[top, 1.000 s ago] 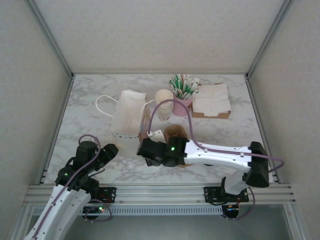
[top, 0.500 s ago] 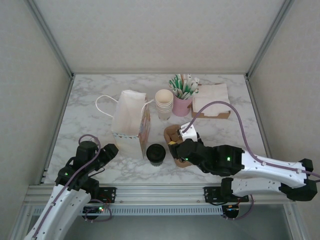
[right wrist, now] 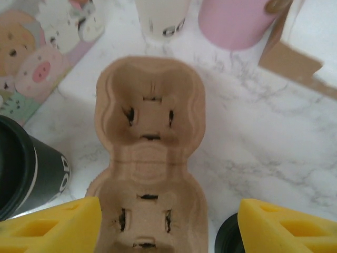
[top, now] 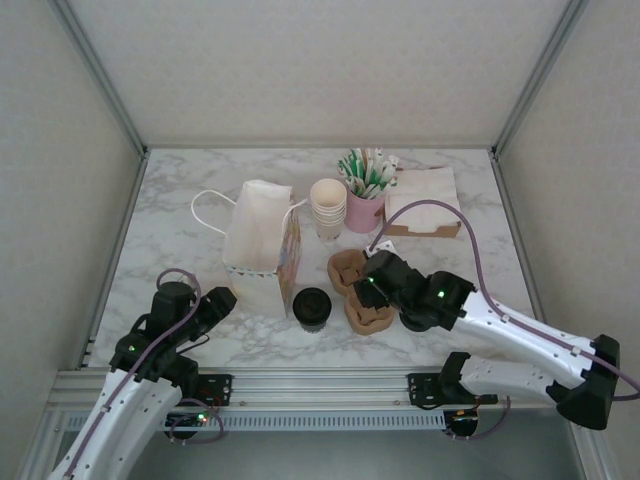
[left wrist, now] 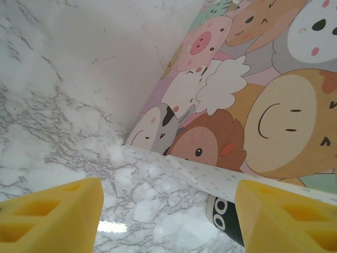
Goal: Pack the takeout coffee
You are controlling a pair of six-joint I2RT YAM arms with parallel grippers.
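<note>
One takeout coffee (top: 312,308), freshly released: stands upright on table (top: 180,240) between paper bag (top: 258,245) and cup carrier (right wrist: 150,137). Right gripper (right wrist: 168,226), shifted over carrier, fingers apart, empty; left gripper (left wrist: 168,211) likewise apart. Packing pending.

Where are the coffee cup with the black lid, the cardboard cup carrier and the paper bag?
coffee cup (top: 312,307): top view, centre of its black lid.
cup carrier (right wrist: 150,113): right wrist view, floor of its far pocket.
paper bag (top: 254,235): top view, its plain white side.
</note>
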